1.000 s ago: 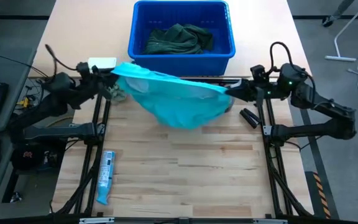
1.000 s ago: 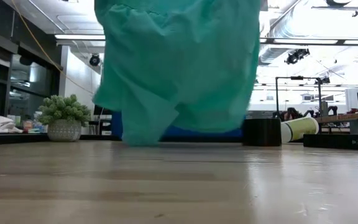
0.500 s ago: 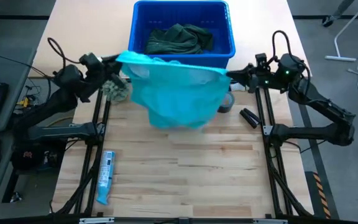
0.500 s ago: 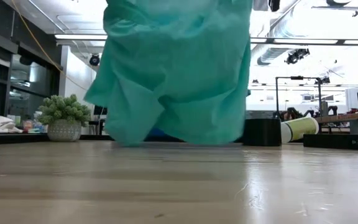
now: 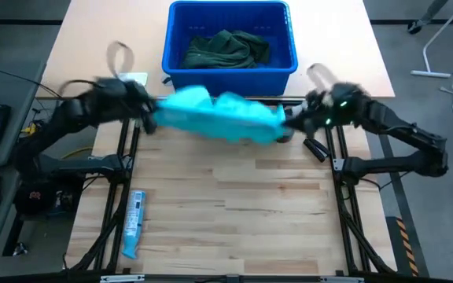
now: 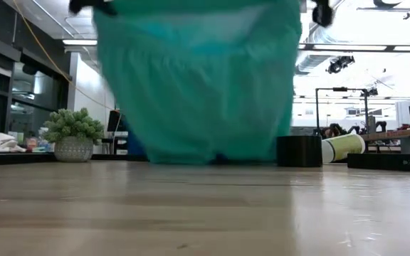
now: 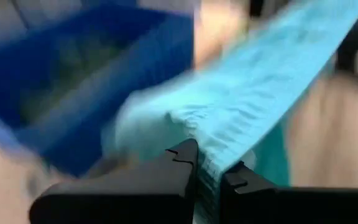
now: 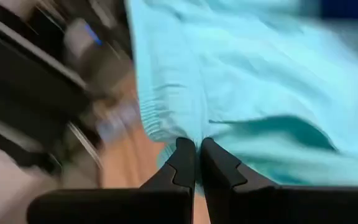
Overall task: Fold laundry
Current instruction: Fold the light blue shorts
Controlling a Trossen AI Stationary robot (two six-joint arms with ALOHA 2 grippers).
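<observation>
- The shorts are hanging above the bench [image 5: 234, 204], just at 6 o'clock of the bin [image 5: 230, 67].
- Another garment [image 5: 226, 49] is lying in the bin.

No legible text, labels, brand names, numbers or signs appear in any view. The flat blue-and-white packet [image 5: 134, 223] on the table [image 5: 234, 220] carries printed markings, but they are too small to read.
</observation>
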